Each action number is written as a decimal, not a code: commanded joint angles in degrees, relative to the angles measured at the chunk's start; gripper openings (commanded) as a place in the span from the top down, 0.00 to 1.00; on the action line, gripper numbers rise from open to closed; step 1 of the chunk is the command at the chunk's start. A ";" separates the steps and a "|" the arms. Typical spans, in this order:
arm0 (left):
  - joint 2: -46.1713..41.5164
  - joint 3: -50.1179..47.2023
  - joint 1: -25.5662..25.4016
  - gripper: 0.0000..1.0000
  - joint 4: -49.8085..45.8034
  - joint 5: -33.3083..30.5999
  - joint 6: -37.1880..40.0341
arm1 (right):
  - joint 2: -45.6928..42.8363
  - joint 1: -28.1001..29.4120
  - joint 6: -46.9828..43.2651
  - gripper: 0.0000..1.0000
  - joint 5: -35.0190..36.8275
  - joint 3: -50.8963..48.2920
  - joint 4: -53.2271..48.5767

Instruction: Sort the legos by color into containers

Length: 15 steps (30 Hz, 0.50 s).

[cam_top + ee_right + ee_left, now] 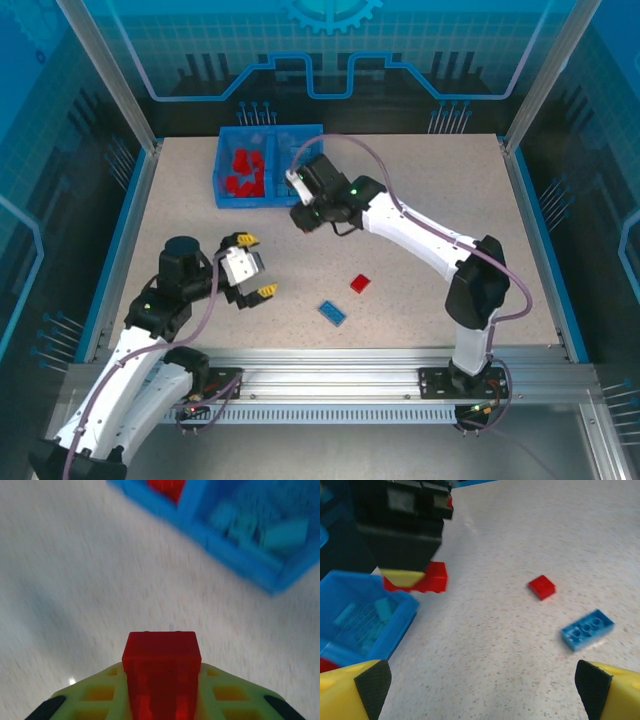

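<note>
Carrying a red lego point(161, 670) pinched in the right gripper point(161, 700) beside the bin point(219, 170), left gripper point(256, 265) spread empty; next calls for releasing over the red compartment point(236, 140).

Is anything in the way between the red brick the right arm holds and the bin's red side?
Nothing visible: only bare table lies between the red brick in the right gripper and the bin.

From the right wrist, the bin point(240, 562) was smeared by blur and cut by the top edge; the red brick point(161, 670) ran off the bottom. From the left wrist, the blurred right fingers point(402, 576) hid part of that brick, and the left fingers point(355, 692) were cropped below.
</note>
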 commanded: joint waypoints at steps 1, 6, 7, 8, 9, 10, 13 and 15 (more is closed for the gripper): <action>0.59 1.16 3.50 0.01 7.55 -4.18 -19.04 | 8.26 -1.53 3.86 0.72 0.22 8.69 5.75; 5.71 3.60 5.29 0.01 12.00 -13.35 -35.99 | 22.93 -3.60 7.97 0.72 -1.06 26.78 6.12; 6.84 4.24 5.58 0.01 12.67 -14.38 -37.36 | 26.54 -3.82 8.50 0.72 -1.49 31.15 5.63; 8.05 4.98 6.09 0.01 13.26 -15.59 -39.08 | 29.67 -3.97 8.89 0.72 -1.48 35.33 5.08; 9.40 5.93 7.19 0.01 13.14 -16.37 -41.20 | 32.92 -4.09 8.99 0.72 -1.50 39.96 4.67; 10.63 7.23 8.68 0.01 12.19 -16.65 -43.20 | 35.94 -4.23 8.99 0.72 -1.54 44.03 4.92; 13.74 10.11 11.91 0.01 8.31 -19.13 -47.20 | 42.86 -4.52 9.51 0.71 -1.97 53.64 7.21; 14.75 10.72 12.31 0.01 6.60 -22.44 -47.37 | 46.03 -4.87 10.69 0.72 -1.96 56.36 11.15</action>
